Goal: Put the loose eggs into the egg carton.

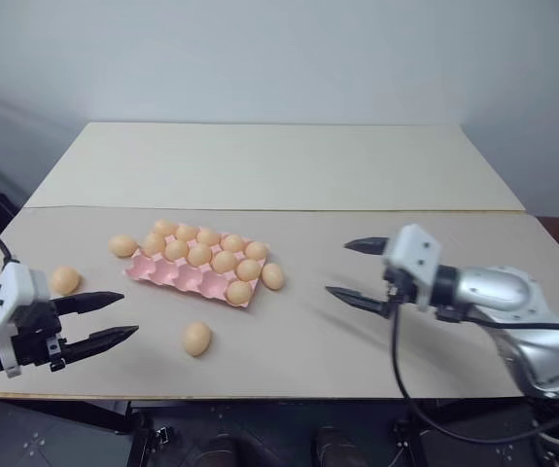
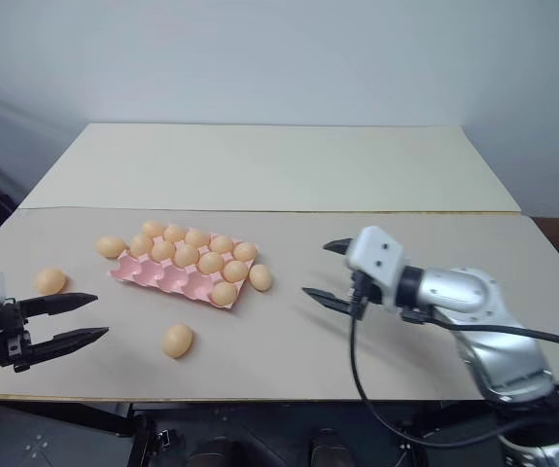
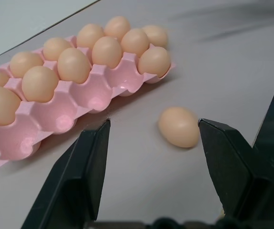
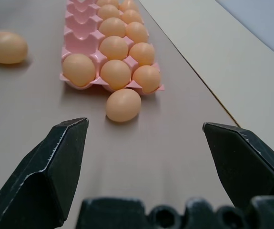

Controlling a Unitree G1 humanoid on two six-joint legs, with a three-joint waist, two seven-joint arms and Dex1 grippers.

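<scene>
The pink egg carton (image 1: 177, 276) lies left of the table's centre, its back rows full of eggs and several front cups bare. Loose eggs lie around it. One egg (image 1: 272, 276) touches its right end, one egg (image 1: 122, 245) sits at its left end, one egg (image 1: 64, 280) lies further left, and one egg (image 1: 196, 338) lies in front. My left gripper (image 1: 128, 314) hovers open and empty at the front left, pointing at the front egg (image 3: 178, 126). My right gripper (image 1: 337, 268) stands open and empty right of the carton, facing the egg at its right end (image 4: 123, 105).
The carton and eggs lie on a grey-beige sheet (image 1: 357, 341) that covers the table's near half. A paler table top (image 1: 279, 165) stretches behind it to the wall. A black cable (image 1: 401, 370) hangs from my right wrist over the front edge.
</scene>
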